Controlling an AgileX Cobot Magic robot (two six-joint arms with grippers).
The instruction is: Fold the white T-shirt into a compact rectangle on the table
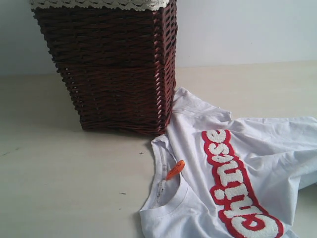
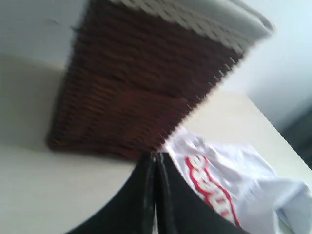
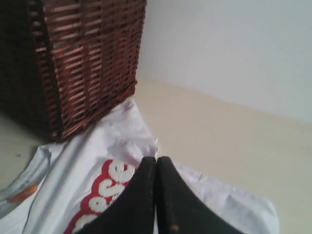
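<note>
Pressing flat against each other, the two black fingers of the left jaws are seen fully closed in the left wrist view, with only a thin seam between them and nothing gripped. The right jaws are shown the same way in the right wrist view: both black fingers meet along their length and no cloth is caught. Neither pair touches the fabric. Well below both, the white T-shirt is laid front-up on the desk, unfolded and lightly creased. It occupies the right part of the exterior view and is cut off by that view's lower and right edges. Across the chest, fuzzy white "Chinese" lettering outlined in red is set diagonally. The neck opening is turned toward the left of that view, and a small orange tag is seen inside the collar. One shoulder and sleeve of the shirt is found at the base corner of a brown wicker basket, just beside it or touching; which cannot be told. The basket is stood upright on the desk, behind and to the left of the shirt, its rim trimmed with white lace edging. A pale wall is seen behind the desk.
</note>
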